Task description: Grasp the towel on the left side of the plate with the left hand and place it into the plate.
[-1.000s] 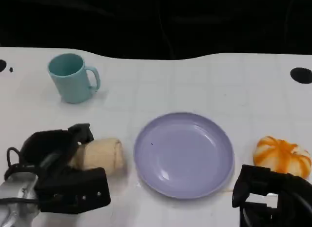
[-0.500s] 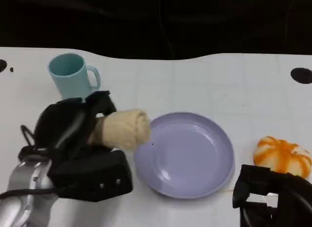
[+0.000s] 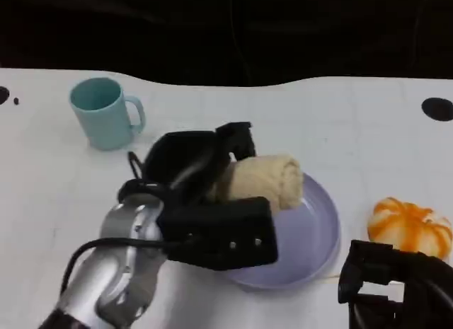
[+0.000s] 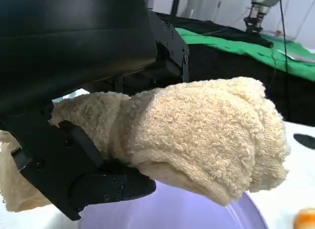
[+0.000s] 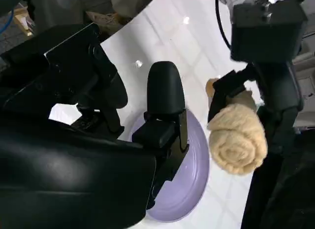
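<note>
Towel point(image 3: 263, 179), rolled and cream-coloured, is gripped by the fingers of the left hand point(image 3: 202, 175) and is held above the left part of the lavender plate point(image 3: 315, 233). Beside the plate's right edge the right hand point(image 3: 393, 286) is seen; its finger state cannot be told.

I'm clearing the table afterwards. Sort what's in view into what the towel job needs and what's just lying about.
Part of the job:
- rolled beige towel, held above the plate
- lavender plate
- left hand, gripping the towel

Just lying about:
- light blue mug, at the table's far left
- orange-and-white pumpkin, right of the plate
- right hand, idle
</note>
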Controlling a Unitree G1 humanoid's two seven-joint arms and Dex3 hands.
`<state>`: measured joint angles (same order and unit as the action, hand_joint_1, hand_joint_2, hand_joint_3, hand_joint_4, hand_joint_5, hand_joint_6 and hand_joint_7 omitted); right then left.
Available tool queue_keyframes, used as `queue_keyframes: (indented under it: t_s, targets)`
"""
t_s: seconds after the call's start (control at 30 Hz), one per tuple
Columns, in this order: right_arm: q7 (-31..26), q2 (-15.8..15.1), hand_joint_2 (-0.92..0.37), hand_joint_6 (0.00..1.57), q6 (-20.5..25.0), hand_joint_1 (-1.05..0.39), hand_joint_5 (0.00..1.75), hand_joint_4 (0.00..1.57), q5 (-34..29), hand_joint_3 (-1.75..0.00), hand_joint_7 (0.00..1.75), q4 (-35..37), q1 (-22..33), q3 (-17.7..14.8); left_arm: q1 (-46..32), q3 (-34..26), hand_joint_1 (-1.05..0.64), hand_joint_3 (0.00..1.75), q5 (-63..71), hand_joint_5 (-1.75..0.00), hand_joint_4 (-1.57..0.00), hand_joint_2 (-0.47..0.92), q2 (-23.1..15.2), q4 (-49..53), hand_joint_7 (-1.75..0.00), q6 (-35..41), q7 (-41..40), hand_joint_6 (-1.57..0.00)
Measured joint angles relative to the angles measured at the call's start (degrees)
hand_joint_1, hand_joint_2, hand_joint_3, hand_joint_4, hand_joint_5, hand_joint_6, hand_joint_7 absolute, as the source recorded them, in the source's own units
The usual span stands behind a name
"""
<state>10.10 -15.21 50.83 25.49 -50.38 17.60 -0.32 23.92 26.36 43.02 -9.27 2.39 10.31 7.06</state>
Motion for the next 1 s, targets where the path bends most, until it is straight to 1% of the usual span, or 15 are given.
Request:
queue_keyframes:
  t_s: [0.07, 0.17, 0.2, 0.23, 0.27, 0.3, 0.33, 0.37, 0.4, 0.47, 0.57, 0.63, 0.73, 0.93, 1.0]
  targets:
    - [-0.06, 0.01, -0.5, 0.68, 0.03, 0.06, 1.75, 0.81, 0.05, -1.46, 1.62, -0.1, -0.04, 0.0, 0.69, 1.41, -0.23, 0.96, 0.63, -1.75, -0.88, 0.52, 1.25, 1.47, -1.71, 0.65, 0.53, -0.69]
    - [-0.31, 0.02, -0.49, 0.69, 0.24, 0.06, 1.75, 0.81, 0.13, -1.45, 1.62, -0.29, -0.15, 0.0, 1.66, 3.0, -0.24, 0.94, 1.26, -1.75, -0.86, 0.54, 2.62, 3.45, -1.57, 1.11, 1.31, -0.71]
    - [-0.41, 0.03, -0.5, 0.69, 0.31, 0.07, 1.75, 0.81, 0.13, -1.45, 1.62, -0.34, -0.17, 0.0, 1.93, 3.29, -0.24, 0.83, 1.29, -1.74, -0.82, 0.57, 2.85, 3.73, -1.23, 1.43, 1.6, -0.76]
    - [-0.55, 0.03, -0.5, 0.68, 0.46, 0.07, 1.75, 0.81, 0.13, -1.45, 1.62, -0.42, -0.2, 0.01, 2.26, 3.48, -0.23, 0.74, 1.4, -1.71, -0.8, 0.61, 3.09, 3.97, -1.0, 1.79, 2.01, -0.82]
    - [-0.66, 0.03, -0.5, 0.68, 0.53, 0.07, 1.75, 0.81, 0.13, -1.45, 1.62, -0.48, -0.2, 0.02, 2.4, 3.59, -0.22, 0.66, 1.44, -1.67, -0.75, 0.66, 3.31, 4.02, -0.83, 2.13, 2.42, -0.84]
    - [-0.76, 0.03, -0.51, 0.68, 0.55, 0.07, 1.75, 0.81, 0.13, -1.45, 1.62, -0.54, -0.2, 0.02, 2.41, 3.79, -0.23, 0.5, 1.41, -1.57, -0.61, 0.75, 3.52, 4.01, -0.62, 2.51, 2.84, -0.79]
    - [-0.82, 0.03, -0.5, 0.68, 0.56, 0.07, 1.75, 0.81, 0.13, -1.45, 1.62, -0.61, -0.21, 0.02, 2.39, 3.95, -0.24, 0.36, 1.15, -1.52, -0.55, 0.83, 3.63, 4.01, -0.49, 2.9, 3.82, -0.76]
    - [-0.85, 0.03, -0.5, 0.68, 0.58, 0.07, 1.75, 0.81, 0.14, -1.45, 1.62, -0.64, -0.22, 0.02, 2.36, 4.06, -0.29, 0.27, 0.9, -1.33, -0.45, 0.87, 3.65, 4.0, -0.35, 3.18, 4.99, -0.67]
    - [-0.88, 0.04, -0.5, 0.68, 0.65, 0.07, 1.75, 0.81, 0.18, -1.45, 1.62, -0.66, -0.23, 0.02, 2.35, 4.17, -0.39, 0.21, 0.72, -0.92, -0.37, 0.9, 3.56, 3.87, -0.18, 3.47, 6.31, -0.55]
    - [-0.9, 0.05, -0.5, 0.69, 0.7, 0.07, 1.75, 0.81, 0.29, -1.44, 1.62, -0.65, -0.27, 0.02, 2.34, 4.64, -0.52, 0.16, 0.53, -0.52, -0.31, 0.92, 2.64, 3.16, -0.04, 3.83, 9.14, -0.4]
    - [-0.89, 0.04, -0.5, 0.69, 0.71, 0.07, 1.75, 0.81, 0.31, -1.44, 1.62, -0.65, -0.31, 0.02, 2.35, 5.18, -0.68, 0.12, 1.01, -0.37, -0.21, 0.92, 1.29, 1.67, 0.0, 4.68, 12.39, -0.25]
    - [-0.89, 0.04, -0.51, 0.69, 0.71, 0.07, 1.75, 0.81, 0.31, -1.44, 1.62, -0.65, -0.33, 0.02, 2.35, 5.18, -0.74, 0.12, 1.16, -0.36, -0.19, 0.92, 0.66, 0.73, 0.0, 4.96, 13.57, -0.2]
    - [-0.89, 0.03, -0.51, 0.68, 0.71, 0.07, 1.75, 0.81, 0.31, -1.44, 1.62, -0.65, -0.44, 0.02, 2.35, 5.23, -0.8, 0.12, 1.29, -0.36, -0.18, 0.92, -0.53, -0.66, 0.0, 4.92, 14.85, -0.18]
    - [-0.42, 0.0, -0.5, 0.68, 0.65, 0.07, 1.75, 0.8, 0.3, -1.44, 1.62, -0.38, -0.55, 0.02, 2.24, 5.29, -0.82, 0.1, 1.8, -0.38, -0.17, 0.92, -2.52, -3.55, 0.0, 4.73, 16.4, -0.18]
    - [-0.4, -0.02, -0.5, 0.68, 0.65, 0.07, 1.75, 0.8, 0.26, -1.44, 1.62, -0.35, -0.58, 0.03, 2.02, 5.18, -0.82, 0.13, 1.87, -0.39, -0.16, 0.92, -3.33, -4.82, 0.0, 4.65, 16.77, -0.17]
